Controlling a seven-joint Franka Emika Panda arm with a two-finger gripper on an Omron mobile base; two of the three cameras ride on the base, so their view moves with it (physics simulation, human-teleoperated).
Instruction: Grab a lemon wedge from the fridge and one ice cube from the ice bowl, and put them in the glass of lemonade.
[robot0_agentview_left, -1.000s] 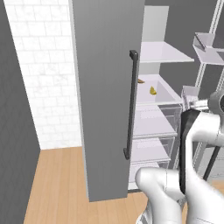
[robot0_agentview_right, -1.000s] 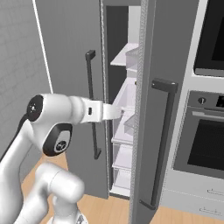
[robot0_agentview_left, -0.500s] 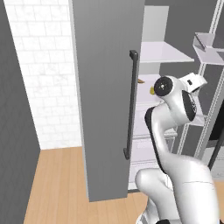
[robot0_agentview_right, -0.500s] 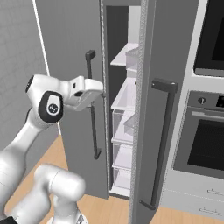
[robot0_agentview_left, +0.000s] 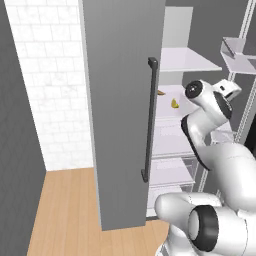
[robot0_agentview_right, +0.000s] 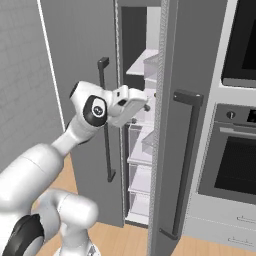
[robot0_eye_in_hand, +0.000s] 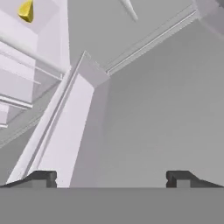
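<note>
The fridge stands with its right door swung open, and white shelves show inside. The lemon wedge, tiny and bright yellow, lies on a middle shelf. In the hand view the lemon wedge sits at the top left, well away from the fingertips. My gripper is open, with nothing between its tips. My hand is at the gap between the doors of the fridge, pointing inward at mid-shelf height. From the left, my hand is to the right of the wedge. The ice bowl and the glass of lemonade are out of view.
A flatter orange-brown piece lies behind and left of the wedge. Clear drawers sit below the shelves, and door racks hang at the right. The black oven column adjoins the fridge. A white tiled wall and wooden floor lie left.
My wrist and hand have risen from a low reach up to the height of the wedge's shelf and turned. The gripper has stayed open. The fridge and the wedge have not moved.
</note>
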